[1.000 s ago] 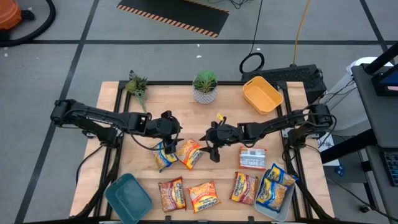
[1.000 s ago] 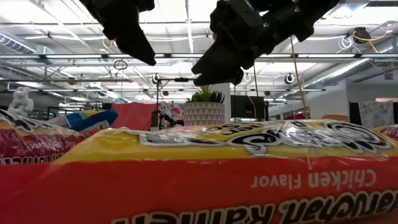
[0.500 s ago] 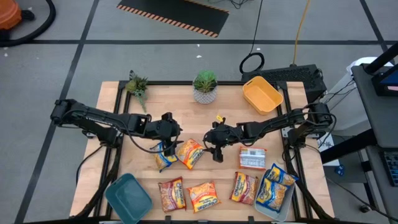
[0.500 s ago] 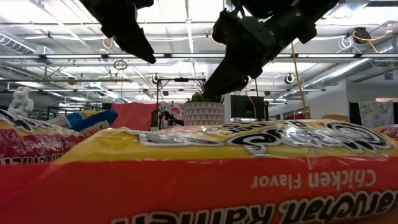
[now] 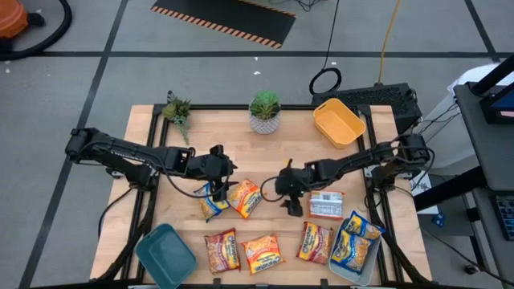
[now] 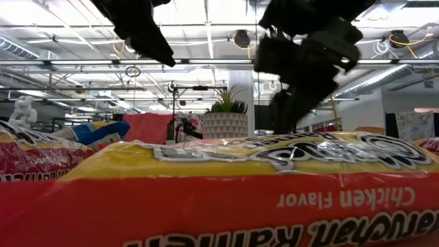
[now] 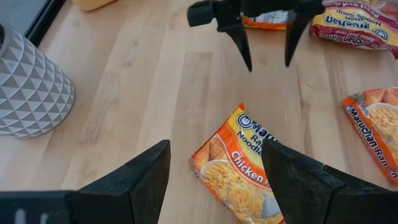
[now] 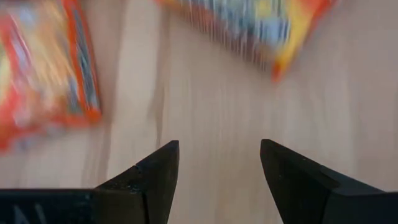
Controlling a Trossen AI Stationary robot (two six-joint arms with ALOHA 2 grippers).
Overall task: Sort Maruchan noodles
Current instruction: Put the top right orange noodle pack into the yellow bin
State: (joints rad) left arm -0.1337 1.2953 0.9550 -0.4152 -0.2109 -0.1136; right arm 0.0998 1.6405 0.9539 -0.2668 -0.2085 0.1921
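High view, from the left edge inward: the teal bin [image 5: 165, 254] sits at the lower left corner of the wooden table [image 5: 297, 152], its outer corner hanging past the table edge; the left gripper [image 5: 215, 172] hangs left of centre, just over a blue-and-yellow packet [image 5: 213, 201] that the arm partly covers; its fingers stand spread with nothing between them, plain in the left wrist view, where they frame an orange chicken packet [image 7: 239, 171] cut off at the frame's bottom; that same packet lies at the table's centre in the high view; below it, along the lower edge, lie three more orange packets [image 5: 263, 251], their print too small to read; the right gripper [image 5: 289, 202] points down right of centre, close beside a pale packet [image 5: 326, 204]; its fingers are also spread and empty, though the right wrist view is smeared, so the packets there are only orange and yellow blurs; at the lower right a pale bin [image 5: 354, 269] holds blue-and-yellow packets [image 5: 356, 241], stacked so their count is hard to tell; the yellow bin [image 5: 338, 122] stands at the upper right; in the low view a chicken-flavour packet [image 6: 274, 192] fills the lower half and blocks the tabletop behind it.
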